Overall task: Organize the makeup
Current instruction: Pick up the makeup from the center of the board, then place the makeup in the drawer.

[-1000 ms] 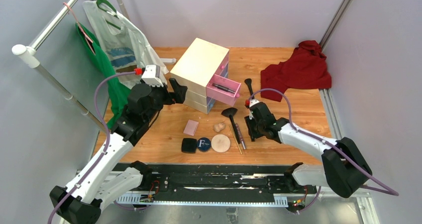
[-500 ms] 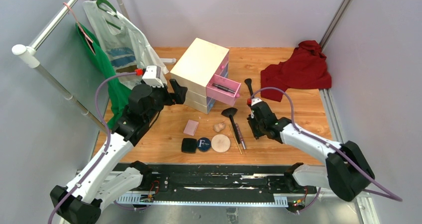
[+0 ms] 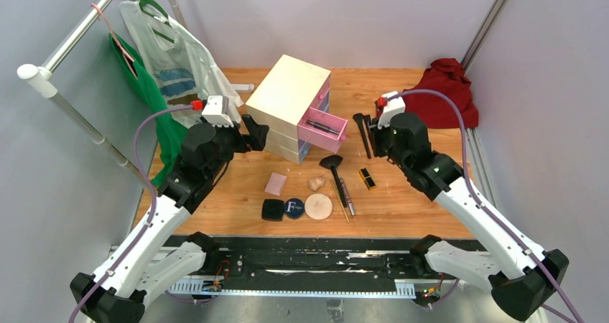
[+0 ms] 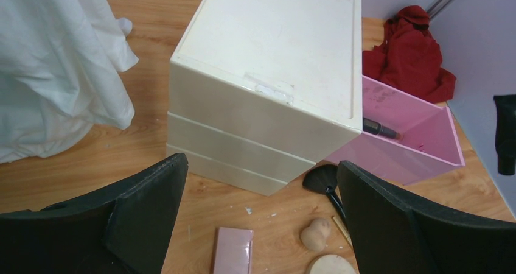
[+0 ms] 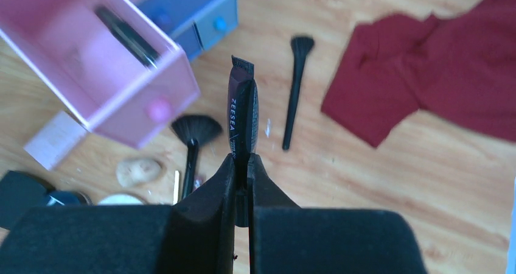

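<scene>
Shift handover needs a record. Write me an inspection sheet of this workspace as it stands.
Surface: wooden table, a few pale specks.
Job's things: black square compact, navy compact and beige puff in a row; pink square and sponge behind them; fan brush, pencils and black-gold lipstick to their right; small brush by the red cloth; dark item in the open pink drawer of the cream chest.
Clutter: red cloth, far right.
Grippers: left gripper open, facing the chest; right gripper shut on a slim dark stick lettered ZEESEA, above the table.
Cables: purple left cable and right cable, clear of the makeup.
Surroundings: rail with white shirt and green garment; grey walls.
</scene>
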You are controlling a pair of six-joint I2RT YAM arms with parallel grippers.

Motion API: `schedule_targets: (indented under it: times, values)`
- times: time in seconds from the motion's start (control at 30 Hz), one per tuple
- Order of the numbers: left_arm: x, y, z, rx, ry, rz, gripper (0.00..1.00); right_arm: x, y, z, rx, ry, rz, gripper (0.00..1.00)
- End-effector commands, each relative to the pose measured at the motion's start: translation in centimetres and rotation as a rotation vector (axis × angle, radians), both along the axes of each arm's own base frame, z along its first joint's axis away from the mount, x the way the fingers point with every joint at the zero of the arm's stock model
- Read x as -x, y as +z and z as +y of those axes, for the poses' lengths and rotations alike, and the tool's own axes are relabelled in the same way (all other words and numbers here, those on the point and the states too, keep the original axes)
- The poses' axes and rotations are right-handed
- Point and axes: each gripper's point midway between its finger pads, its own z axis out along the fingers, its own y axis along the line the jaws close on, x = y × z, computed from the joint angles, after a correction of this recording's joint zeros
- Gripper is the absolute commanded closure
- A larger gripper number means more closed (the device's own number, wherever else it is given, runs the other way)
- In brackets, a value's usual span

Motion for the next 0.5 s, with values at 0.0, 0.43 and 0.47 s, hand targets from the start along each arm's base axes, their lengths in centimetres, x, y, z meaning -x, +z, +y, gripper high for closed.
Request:
schedule_targets:
  times: [0.0,0.43,0.47]
  values:
    - [0.4,0.8,0.1,0.007,0.000,-0.026,0.02,-1.6,4.4,3.1,-0.016,0.135,-0.107,0.99]
    - [-0.1,0.0,-0.3,0.005,-0.005,-0.010,0.02,-4.7,7.2,9.9,-0.033,0.409,-0.207,0.99]
    - [-0.1,-0.1,-0.3,0.005,-0.004,-0.009,0.02,-4.9,7.4,10.2,-0.037,0.415,-0.213,0.99]
